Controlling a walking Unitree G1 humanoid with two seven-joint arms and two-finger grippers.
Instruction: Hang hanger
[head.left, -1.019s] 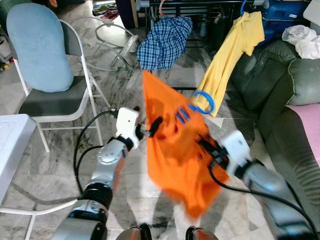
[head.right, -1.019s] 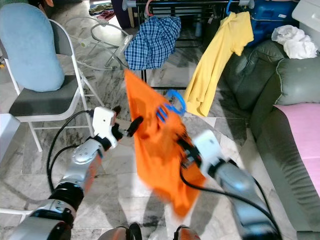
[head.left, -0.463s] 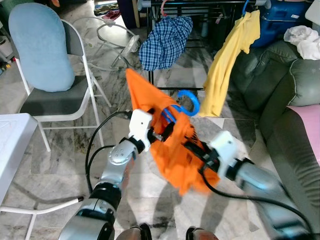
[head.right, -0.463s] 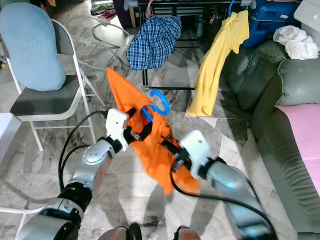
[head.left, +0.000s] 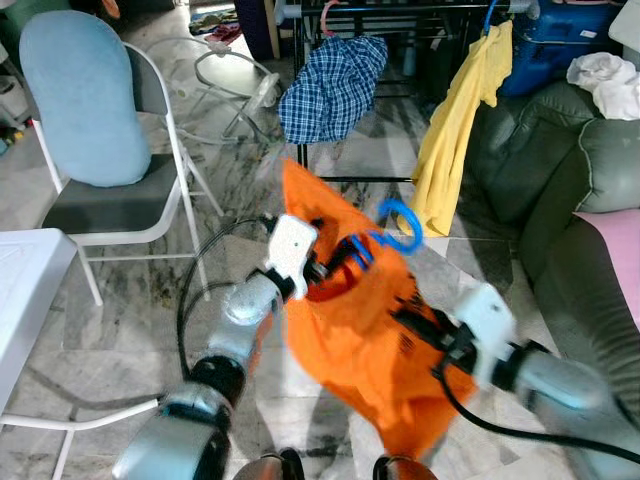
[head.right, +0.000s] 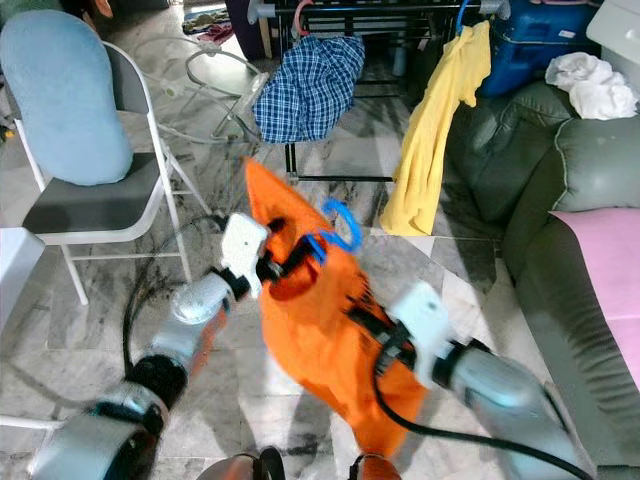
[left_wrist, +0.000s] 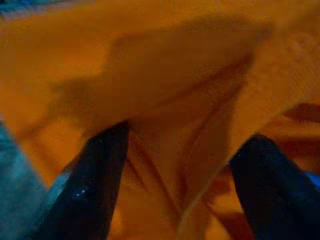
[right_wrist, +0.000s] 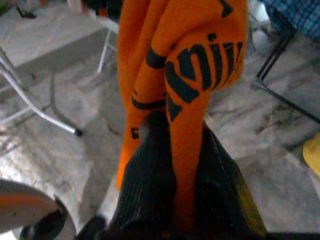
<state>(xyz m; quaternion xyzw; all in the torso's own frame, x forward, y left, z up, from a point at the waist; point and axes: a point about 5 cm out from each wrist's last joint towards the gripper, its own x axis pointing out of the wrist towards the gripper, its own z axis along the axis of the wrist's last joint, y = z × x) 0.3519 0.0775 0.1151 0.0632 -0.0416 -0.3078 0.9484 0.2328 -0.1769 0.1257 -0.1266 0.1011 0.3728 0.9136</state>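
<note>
An orange shirt with black lettering hangs in the air between my two arms, and the hook of a blue hanger sticks out of its neck. My left gripper reaches into the collar beside the hanger; in the left wrist view its fingers stand apart with orange cloth draped between them. My right gripper holds the shirt lower down on the right. In the right wrist view that gripper is shut on a fold of the shirt.
A clothes rack stands at the back with a blue plaid shirt and a yellow shirt on it. A grey chair with a blue cushion is on the left, a dark sofa on the right, and a white table at the near left.
The shirt, hanger and both grippers have shifted a little to the right. The right gripper has drawn back toward me, stretching the shirt lower.
</note>
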